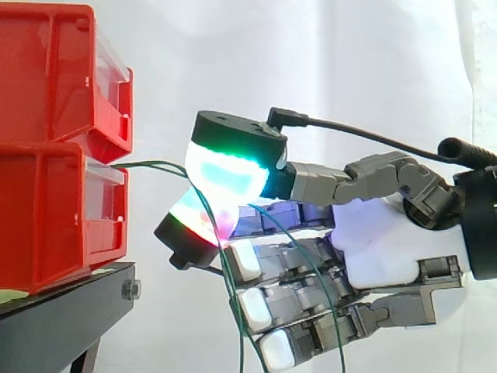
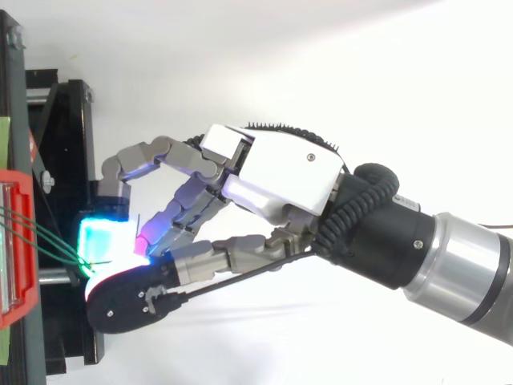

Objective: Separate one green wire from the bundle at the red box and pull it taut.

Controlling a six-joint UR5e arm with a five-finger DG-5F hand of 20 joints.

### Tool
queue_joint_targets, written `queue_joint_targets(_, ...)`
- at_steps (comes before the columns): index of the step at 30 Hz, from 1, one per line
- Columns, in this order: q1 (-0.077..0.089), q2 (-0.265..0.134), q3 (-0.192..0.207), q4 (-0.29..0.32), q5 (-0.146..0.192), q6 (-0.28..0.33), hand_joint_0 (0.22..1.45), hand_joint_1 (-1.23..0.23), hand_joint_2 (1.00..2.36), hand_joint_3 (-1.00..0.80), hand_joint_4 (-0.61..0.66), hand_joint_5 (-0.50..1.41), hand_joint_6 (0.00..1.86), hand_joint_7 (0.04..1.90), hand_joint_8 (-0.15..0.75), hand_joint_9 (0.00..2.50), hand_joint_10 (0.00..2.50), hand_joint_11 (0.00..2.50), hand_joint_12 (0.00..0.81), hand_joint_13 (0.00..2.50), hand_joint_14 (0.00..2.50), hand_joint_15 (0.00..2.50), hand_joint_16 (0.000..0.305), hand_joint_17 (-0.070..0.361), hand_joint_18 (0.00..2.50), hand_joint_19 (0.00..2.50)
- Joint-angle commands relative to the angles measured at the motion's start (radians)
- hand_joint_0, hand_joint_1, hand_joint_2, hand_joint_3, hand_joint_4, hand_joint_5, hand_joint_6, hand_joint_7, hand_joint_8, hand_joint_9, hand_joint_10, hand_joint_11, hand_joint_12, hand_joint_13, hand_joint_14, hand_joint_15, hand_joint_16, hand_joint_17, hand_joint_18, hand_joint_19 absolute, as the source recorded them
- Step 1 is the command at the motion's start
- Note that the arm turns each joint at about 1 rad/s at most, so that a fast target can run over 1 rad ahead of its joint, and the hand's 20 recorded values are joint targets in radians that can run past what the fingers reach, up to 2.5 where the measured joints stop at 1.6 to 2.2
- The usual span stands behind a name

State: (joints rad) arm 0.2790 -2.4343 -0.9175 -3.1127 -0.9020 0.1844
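Observation:
Thin green wires [image 1: 151, 164] leave the front of the lower red box [image 1: 46, 217] and run right to my hand [image 1: 388, 249]. Two glowing fingertips [image 1: 225, 172], one green-cyan and one magenta-green, are pressed together on the wire a short way from the box. That stretch looks nearly straight. Past the pinch, green strands hang down in loops across the curled white-padded fingers. From above, two or three green wires [image 2: 48, 241] converge from the red box [image 2: 16, 241] to the pinch under my hand [image 2: 280, 172]. How many strands are pinched is hidden.
A second red bin [image 1: 54, 70] sits stacked on the lower one. Both rest on a black stand [image 1: 62, 318] at the left, seen from above as a dark frame [image 2: 72, 120]. A white curtain lies behind.

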Motion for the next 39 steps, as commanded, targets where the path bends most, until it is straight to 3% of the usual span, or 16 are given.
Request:
queue_joint_targets(1, -0.001, 0.0, -0.001, -0.001, -0.002, 0.003, 0.76, -0.93, 1.0, -0.5, -0.06, -0.19, 0.94, 1.03, 0.211, 1.17, 0.02, 0.86, 0.321, 1.12, 0.03, 0.75, 0.042, 0.095, 0.93, 0.66)
queue_joint_targets(8, -0.011, 0.0, 0.003, -0.003, -0.008, 0.009, 0.59, -0.89, 1.0, -0.5, 0.0, -0.17, 0.93, 1.02, 0.234, 1.23, 0.03, 0.88, 0.33, 1.15, 0.03, 0.77, 0.044, 0.1, 0.96, 0.7)
queue_joint_targets(9, -0.014, 0.001, 0.003, -0.003, -0.008, 0.009, 0.52, -0.78, 1.0, -0.5, 0.01, -0.16, 0.92, 1.01, 0.247, 1.26, 0.02, 0.88, 0.346, 1.16, 0.03, 0.77, 0.047, 0.107, 0.98, 0.69)
queue_joint_targets(13, -0.015, 0.001, 0.005, -0.004, -0.008, 0.009, 0.48, -0.66, 1.0, -0.5, 0.03, -0.16, 0.91, 1.02, 0.266, 1.28, 0.02, 0.87, 0.37, 1.18, 0.03, 0.76, 0.051, 0.115, 0.99, 0.69)
queue_joint_targets(23, -0.018, 0.001, 0.031, -0.024, -0.006, 0.006, 0.52, -0.64, 1.0, -0.5, 0.02, -0.16, 0.9, 1.04, 0.259, 1.27, 0.02, 0.86, 0.36, 1.17, 0.03, 0.77, 0.049, 0.111, 0.96, 0.72)
queue_joint_targets(34, -0.018, 0.001, 0.029, -0.024, -0.006, 0.004, 0.59, -0.75, 1.02, -0.21, 0.0, -0.16, 0.91, 1.09, 0.265, 1.28, 0.02, 0.86, 0.358, 1.18, 0.03, 0.77, 0.05, 0.113, 0.97, 0.71)
queue_joint_targets(39, -0.017, 0.001, 0.029, -0.024, -0.006, 0.006, 0.6, -0.76, 1.02, -0.18, -0.03, -0.16, 0.92, 1.08, 0.265, 1.28, 0.02, 0.87, 0.361, 1.19, 0.03, 0.76, 0.051, 0.115, 0.99, 0.7)
